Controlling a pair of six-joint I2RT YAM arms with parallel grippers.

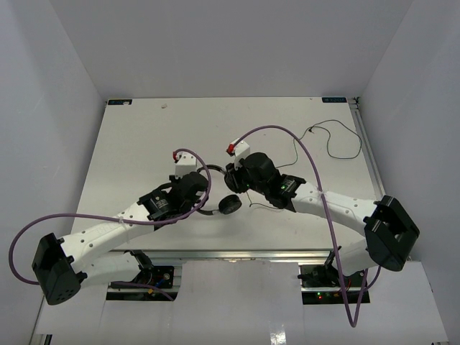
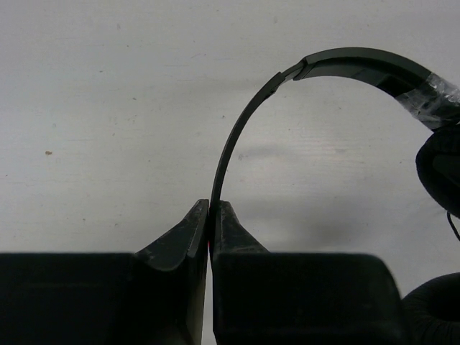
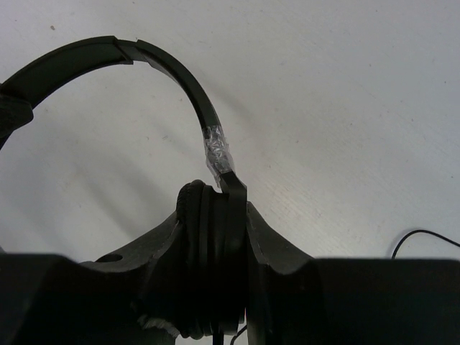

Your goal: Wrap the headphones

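Note:
The black headphones [image 1: 230, 204] are held up above the middle of the table between my two arms. My left gripper [image 2: 213, 208] is shut on the thin curved headband [image 2: 244, 129], which arcs up and to the right toward one padded earcup [image 2: 440, 169]. In the right wrist view, my right gripper [image 3: 214, 208] is shut on that earcup [image 3: 208, 251], with the pad squeezed between both jaws. A clear-taped stretch of the headband [image 3: 215, 151] rises from the earcup. In the top view, the other earcup hangs free below the left gripper [image 1: 203, 188] and the right gripper [image 1: 231, 176]. The thin cord [image 1: 338, 140] trails to the back right.
Thick purple robot cables [image 1: 316, 144] loop over both arms. The white table [image 1: 129, 144] ends at a metal rail along its near edge [image 1: 237, 253]. Grey walls close in on the left, right and back.

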